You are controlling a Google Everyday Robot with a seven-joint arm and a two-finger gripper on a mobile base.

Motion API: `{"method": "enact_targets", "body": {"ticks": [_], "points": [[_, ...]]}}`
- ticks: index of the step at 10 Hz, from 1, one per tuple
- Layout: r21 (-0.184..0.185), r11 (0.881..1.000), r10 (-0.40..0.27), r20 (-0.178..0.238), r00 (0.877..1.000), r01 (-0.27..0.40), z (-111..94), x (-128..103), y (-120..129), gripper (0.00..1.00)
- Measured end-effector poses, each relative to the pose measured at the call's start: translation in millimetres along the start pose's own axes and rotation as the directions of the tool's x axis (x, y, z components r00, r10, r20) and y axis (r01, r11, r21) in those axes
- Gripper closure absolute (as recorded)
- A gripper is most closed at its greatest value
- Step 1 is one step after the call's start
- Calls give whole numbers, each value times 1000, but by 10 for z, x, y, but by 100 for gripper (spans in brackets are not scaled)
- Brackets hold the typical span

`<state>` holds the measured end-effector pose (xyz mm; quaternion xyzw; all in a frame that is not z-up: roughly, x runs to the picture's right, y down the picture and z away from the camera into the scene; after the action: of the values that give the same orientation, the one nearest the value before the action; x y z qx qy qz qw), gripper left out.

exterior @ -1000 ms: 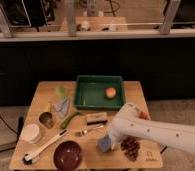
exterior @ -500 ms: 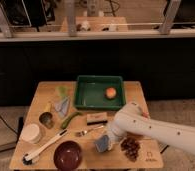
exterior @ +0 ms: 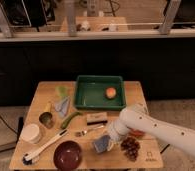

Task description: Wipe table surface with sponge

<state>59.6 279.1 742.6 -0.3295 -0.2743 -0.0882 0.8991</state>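
Gripper (exterior: 109,139) down at the counter (exterior: 41,100) front, clamped on the sponge (exterior: 102,145); sponge tilted, between fork (exterior: 88,131) and grapes (exterior: 130,148).

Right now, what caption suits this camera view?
The gripper at the sponge, low over the table, between bowl and grapes.

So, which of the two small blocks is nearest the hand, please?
The grey-blue sponge at the hand, front of the table; the brown block lies farther back.

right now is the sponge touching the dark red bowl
Apart. The camera view shows a strip of table surface between the sponge and the bowl; the gripper sits at the sponge's upper right.
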Motion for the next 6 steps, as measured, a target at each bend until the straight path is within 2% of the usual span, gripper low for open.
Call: {"method": "enact_targets", "body": {"ticks": [2,6], "points": [[-5,1000,20,35,999,-20,60,41,16,100],[-15,999,45,59,997,-45,153,113,28,100]]}}
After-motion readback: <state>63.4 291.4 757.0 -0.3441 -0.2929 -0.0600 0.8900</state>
